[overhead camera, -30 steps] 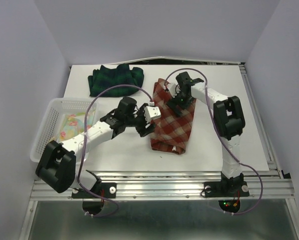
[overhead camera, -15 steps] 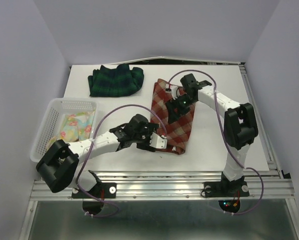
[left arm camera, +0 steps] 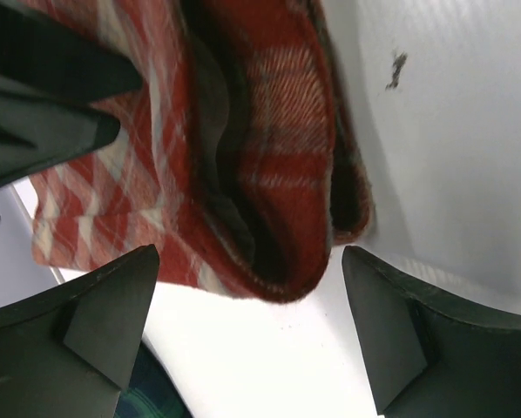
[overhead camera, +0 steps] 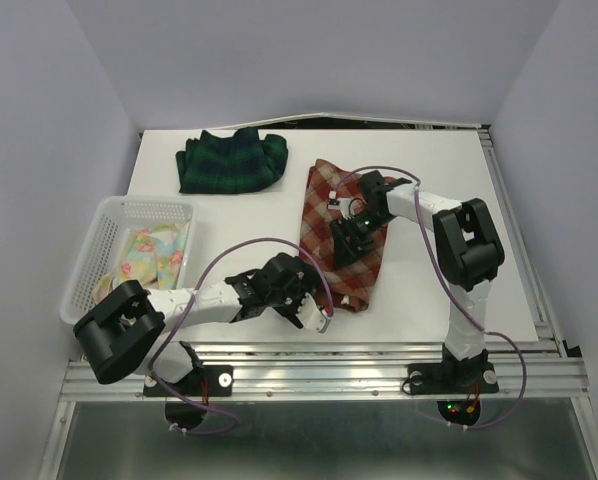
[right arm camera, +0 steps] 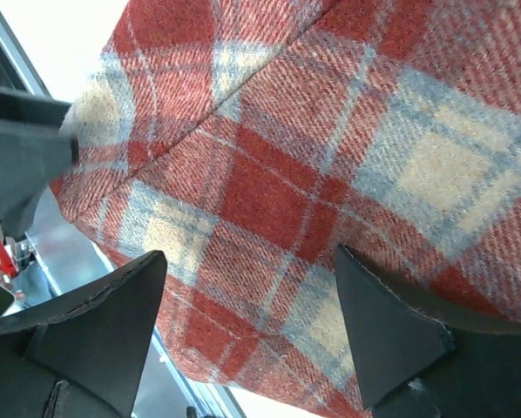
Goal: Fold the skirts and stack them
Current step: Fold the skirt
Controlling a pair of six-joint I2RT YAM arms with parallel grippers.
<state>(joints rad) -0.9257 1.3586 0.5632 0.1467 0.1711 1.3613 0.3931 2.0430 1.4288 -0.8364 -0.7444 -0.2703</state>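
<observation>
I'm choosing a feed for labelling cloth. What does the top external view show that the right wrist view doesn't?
Only the top view: the green plaid skirt, and the white basket holding the floral skirt. Only the right wrist view: the cloth's weave and a diagonal crease, close up beneath the right end effector. Both: the red-and-cream plaid skirt.
</observation>
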